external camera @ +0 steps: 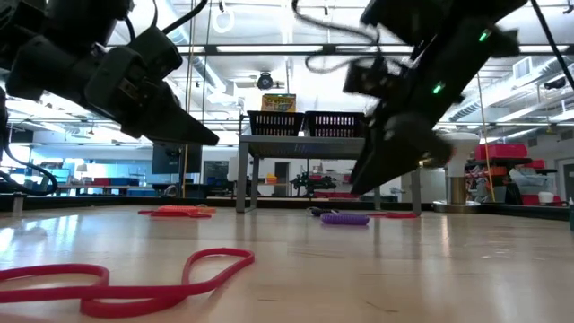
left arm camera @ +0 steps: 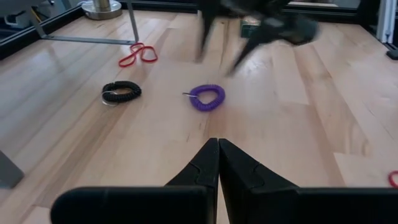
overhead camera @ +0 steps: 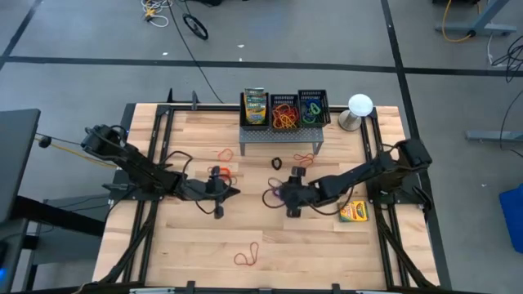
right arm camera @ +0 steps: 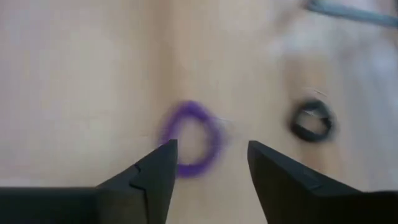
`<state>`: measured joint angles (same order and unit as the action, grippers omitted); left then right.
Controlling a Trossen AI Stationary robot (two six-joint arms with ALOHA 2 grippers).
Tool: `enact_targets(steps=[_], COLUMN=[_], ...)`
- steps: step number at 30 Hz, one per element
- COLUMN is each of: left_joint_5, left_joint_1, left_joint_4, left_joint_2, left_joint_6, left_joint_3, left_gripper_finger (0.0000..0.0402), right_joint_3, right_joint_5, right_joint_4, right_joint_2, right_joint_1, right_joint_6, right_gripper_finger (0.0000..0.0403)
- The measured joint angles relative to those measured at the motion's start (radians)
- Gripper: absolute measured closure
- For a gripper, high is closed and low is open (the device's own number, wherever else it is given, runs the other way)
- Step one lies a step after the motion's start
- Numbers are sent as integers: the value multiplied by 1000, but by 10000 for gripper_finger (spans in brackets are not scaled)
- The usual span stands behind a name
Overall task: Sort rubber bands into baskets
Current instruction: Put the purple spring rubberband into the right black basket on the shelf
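Three black mesh baskets [overhead camera: 284,109] stood in a row on a grey perforated stand [overhead camera: 280,135] at the far edge of the wooden worktop [overhead camera: 327,245]. One basket held a crayon box [overhead camera: 256,106], the middle one a heap of orange and red rubber bands [overhead camera: 284,114], the last green and blue ones.

The right hand [right arm camera: 208,158] hovered low near the middle of the worktop with its fingers half open, holding nothing. A purple coiled band [right arm camera: 189,139] lay on the wood just ahead of the gap between its fingers. A black coiled band [left arm camera: 121,92] lay near the purple one, toward the stand. A red band [left arm camera: 138,55] lay farther on, beside the stand's leg.

The left hand [left arm camera: 217,163] faced the right hand from the other side, fingers pressed together and empty. An orange band [overhead camera: 221,153] lay on the worktop beyond the left arm, toward the stand.

Another red band [overhead camera: 248,256] lay well apart from both hands, near the front edge. A second crayon box [overhead camera: 353,212] lay flat beside the right arm. A white ball on a metal base [overhead camera: 358,110] stood next to the baskets.
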<state>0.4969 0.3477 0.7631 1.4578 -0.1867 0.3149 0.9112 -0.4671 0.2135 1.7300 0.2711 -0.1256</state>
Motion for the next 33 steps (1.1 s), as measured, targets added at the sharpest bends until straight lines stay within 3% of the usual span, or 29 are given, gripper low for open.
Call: enact_targets(steps=[7, 19, 28, 33], left_joint_5=[0, 0, -2, 0], left_joint_1=[-9, -14, -29, -30], left_joint_4=[2, 14, 26, 25], left_joint_2=[0, 0, 0, 0], left_joint_6=[3, 12, 18, 19], left_joint_3=[0, 0, 2, 2], left_gripper_finger=[387, 387, 387, 387], right_joint_3=[0, 0, 2, 2], right_joint_5=[79, 220, 233, 229], right_joint_4=[-35, -99, -100, -99], right_joint_2=[26, 59, 107, 103], right_joint_1=[9, -65, -68, -67], right_joint_6=[77, 61, 53, 60], right_gripper_finger=[215, 292, 288, 332])
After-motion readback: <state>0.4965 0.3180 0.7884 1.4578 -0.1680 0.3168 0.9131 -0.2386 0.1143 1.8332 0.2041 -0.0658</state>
